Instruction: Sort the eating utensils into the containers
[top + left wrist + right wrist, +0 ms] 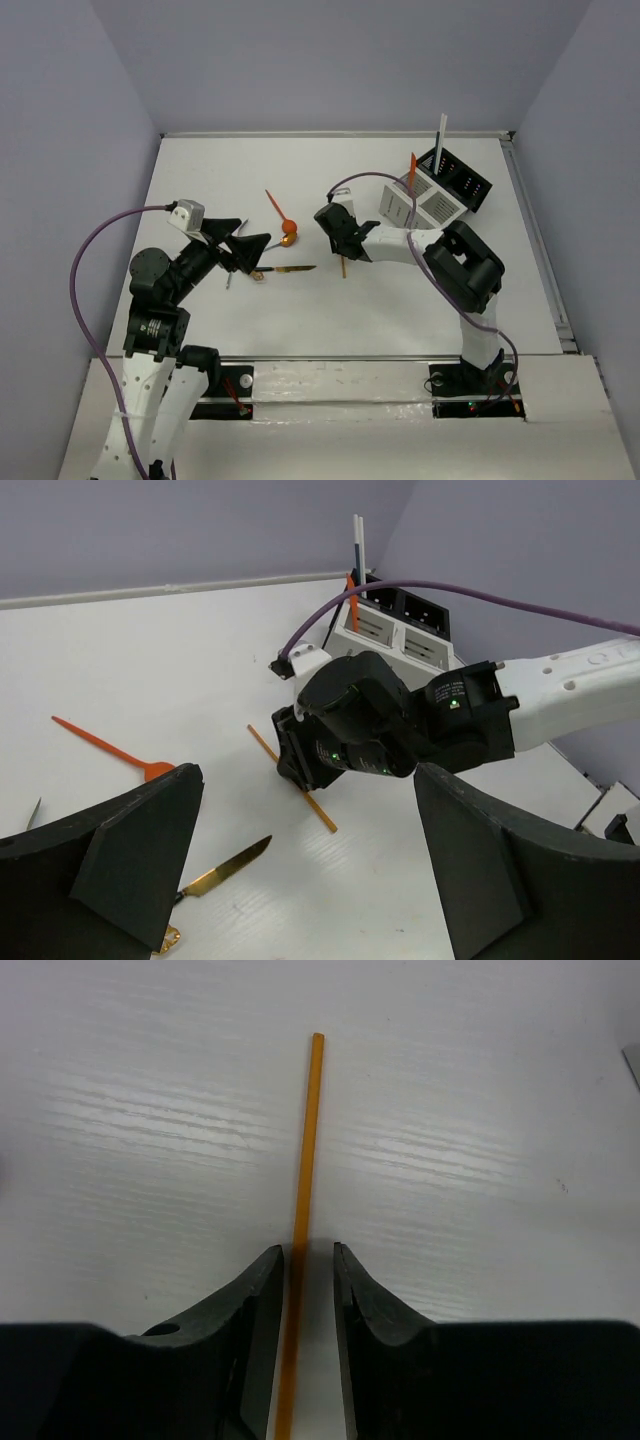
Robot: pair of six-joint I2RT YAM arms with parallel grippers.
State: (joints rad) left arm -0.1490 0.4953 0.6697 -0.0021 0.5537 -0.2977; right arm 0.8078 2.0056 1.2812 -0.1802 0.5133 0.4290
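You had the right end effector (305, 1252) astride the orange stick (309, 1130) lying on the counter (480, 1110) — jaws narrow, not yet pinching. Next move, likely: close, lift, carry to the white caddy (412, 206).

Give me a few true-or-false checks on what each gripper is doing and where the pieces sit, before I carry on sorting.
1. The right gripper straddles the orange stick lying on the table. True.
2. The left gripper holds the gold knife. False: it is open and empty, and the knife lies on the table.
3. A white stick stands in the black box. True.
4. The round orange spoon sits in the white rack. False: it lies on the table between the two grippers.
5. The right gripper is clamped on the orange stick. False: a gap shows beside it.
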